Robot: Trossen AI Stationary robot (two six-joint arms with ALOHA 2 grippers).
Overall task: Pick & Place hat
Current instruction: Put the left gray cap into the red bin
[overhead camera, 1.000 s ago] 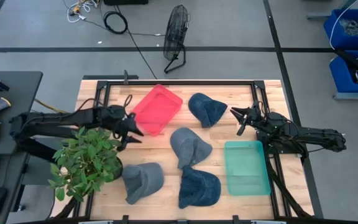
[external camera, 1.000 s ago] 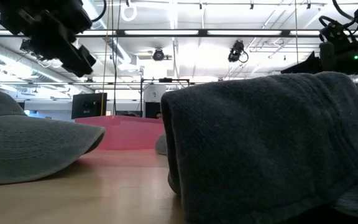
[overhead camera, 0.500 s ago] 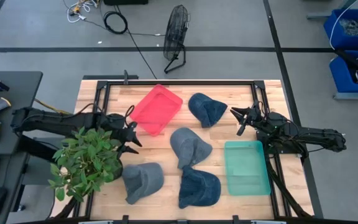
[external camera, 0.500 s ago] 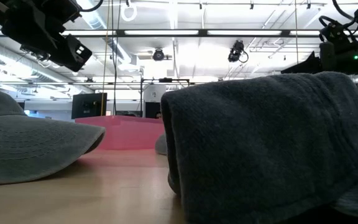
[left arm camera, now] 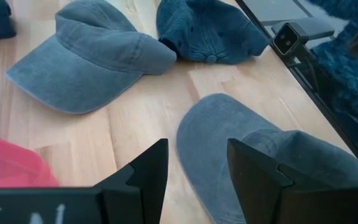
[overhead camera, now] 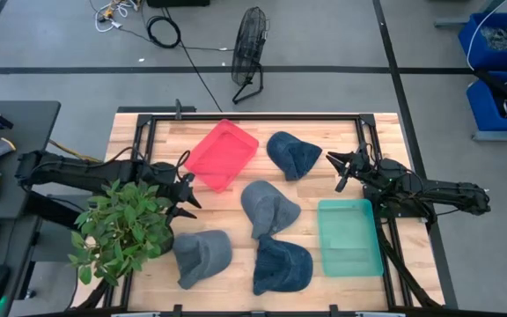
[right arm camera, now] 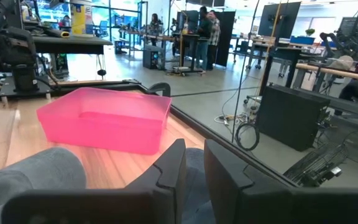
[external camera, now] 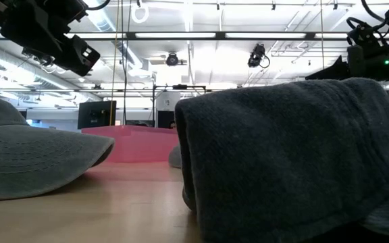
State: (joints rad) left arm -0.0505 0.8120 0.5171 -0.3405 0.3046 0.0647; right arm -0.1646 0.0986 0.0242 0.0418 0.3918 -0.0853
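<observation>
Several denim hats lie on the wooden table. A dark blue hat (overhead camera: 291,154) sits by the far edge, a grey-blue cap (overhead camera: 268,208) in the middle, a grey hat (overhead camera: 202,255) and another dark blue hat (overhead camera: 282,266) near the front. My left gripper (overhead camera: 186,195) hovers open between the pink tray (overhead camera: 223,155) and the grey hat, touching nothing. In its wrist view (left arm camera: 197,169) the grey hat's brim (left arm camera: 229,134) lies just ahead, with the grey-blue cap (left arm camera: 92,56) beyond. My right gripper (overhead camera: 334,170) waits open above the table, right of the far dark hat (right arm camera: 36,174).
A potted plant (overhead camera: 121,225) stands at the near left corner, beside my left arm. A teal tray (overhead camera: 350,236) lies on the right side. A black frame (overhead camera: 253,114) rims the table. The low view is mostly filled by the near dark hat (external camera: 289,155).
My left gripper has drawn back a little toward the table's near left, away from the pink tray, then held still. It stays open. The hats and my right arm have not moved.
</observation>
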